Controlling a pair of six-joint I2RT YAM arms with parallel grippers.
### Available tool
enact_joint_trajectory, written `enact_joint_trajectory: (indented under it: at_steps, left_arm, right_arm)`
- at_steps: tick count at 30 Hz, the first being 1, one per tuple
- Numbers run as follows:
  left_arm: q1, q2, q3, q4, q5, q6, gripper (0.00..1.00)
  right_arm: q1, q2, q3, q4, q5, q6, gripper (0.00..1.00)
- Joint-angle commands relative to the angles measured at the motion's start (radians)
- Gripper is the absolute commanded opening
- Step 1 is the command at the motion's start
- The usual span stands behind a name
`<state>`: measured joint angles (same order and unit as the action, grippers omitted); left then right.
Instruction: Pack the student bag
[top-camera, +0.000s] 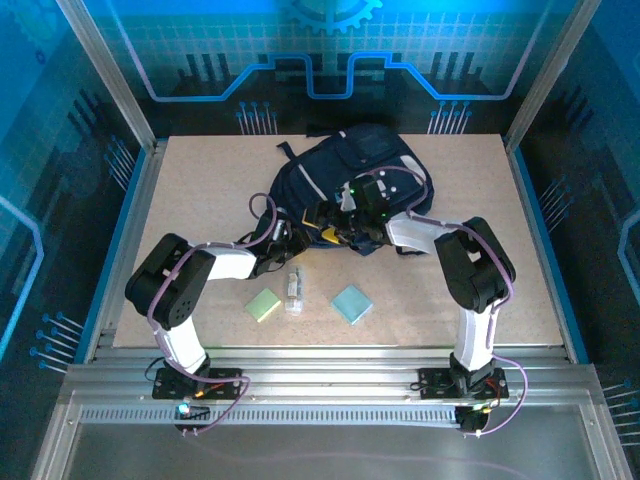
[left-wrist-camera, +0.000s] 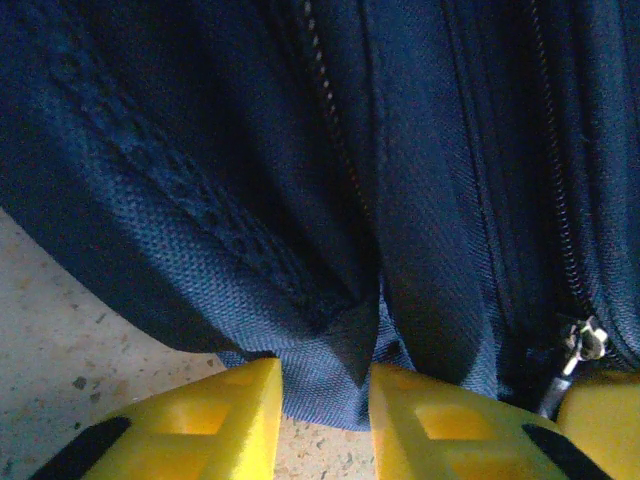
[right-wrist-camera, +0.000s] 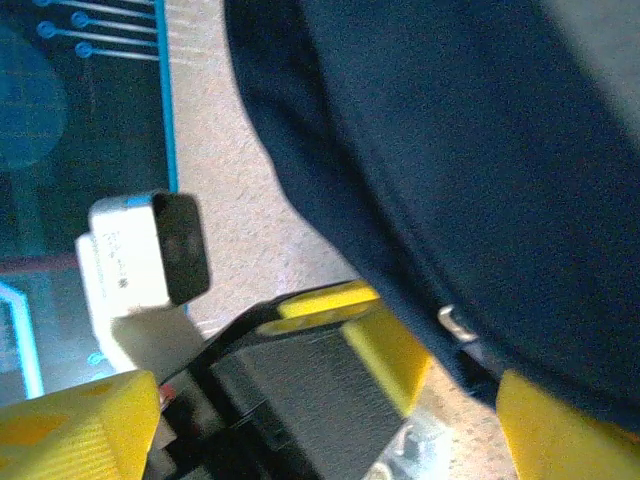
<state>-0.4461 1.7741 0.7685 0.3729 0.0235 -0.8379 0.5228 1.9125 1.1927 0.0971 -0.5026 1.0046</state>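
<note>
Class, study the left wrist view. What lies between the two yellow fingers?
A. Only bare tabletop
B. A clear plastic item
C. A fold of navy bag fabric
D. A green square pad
C: in the left wrist view, a fold of the student bag hangs down into the gap between the left fingers, with its navy weave and zipper lines running above them.

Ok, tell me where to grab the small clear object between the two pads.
Grip the small clear object across its narrow middle, probably from above, a finger on each long side: it lies slim, its length running near to far.
</note>
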Motion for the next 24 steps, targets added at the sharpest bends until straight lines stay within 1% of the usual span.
enact_joint_trajectory:
  at_steps: [1, 3, 6, 9, 13, 16, 20, 22, 24]
  left_arm:
    - [0.01, -0.021, -0.028, 0.013, 0.006, -0.001, 0.34]
    - [0.026, -0.034, -0.047, 0.025, 0.005, -0.006, 0.37]
    - [0.043, -0.074, -0.068, 0.012, 0.004, -0.002, 0.4]
    - [0.041, -0.131, -0.057, -0.051, -0.006, 0.028, 0.42]
    - [0.023, -0.2, -0.023, -0.148, -0.037, 0.056, 0.44]
    - [0.0, -0.226, -0.006, -0.178, -0.066, 0.062, 0.47]
    - [-0.012, -0.204, 0.029, -0.196, -0.058, 0.049, 0.51]
    - [-0.024, -0.186, 0.057, -0.208, -0.054, 0.059, 0.51]
    - [-0.04, -0.165, 0.094, -0.232, -0.059, 0.086, 0.51]
  right_arm:
    - [0.001, -0.08, 0.003, -0.148, 0.037, -0.06, 0.88]
    - [-0.014, -0.134, -0.037, -0.22, 0.135, -0.097, 0.87]
    - [-0.049, -0.225, -0.116, -0.242, 0.28, -0.098, 0.87]
    - [-0.08, -0.259, -0.133, -0.246, 0.366, -0.098, 0.84]
    - [-0.099, -0.204, -0.093, -0.221, 0.374, -0.077, 0.78]
    - [-0.104, -0.132, -0.053, -0.187, 0.378, -0.042, 0.73]
    - [-0.115, -0.055, -0.01, -0.132, 0.369, 0.01, 0.72]
    - [-0.114, -0.033, 0.005, -0.099, 0.358, 0.02, 0.65]
    - [-0.108, -0.016, 0.032, -0.107, 0.364, 0.02, 0.55]
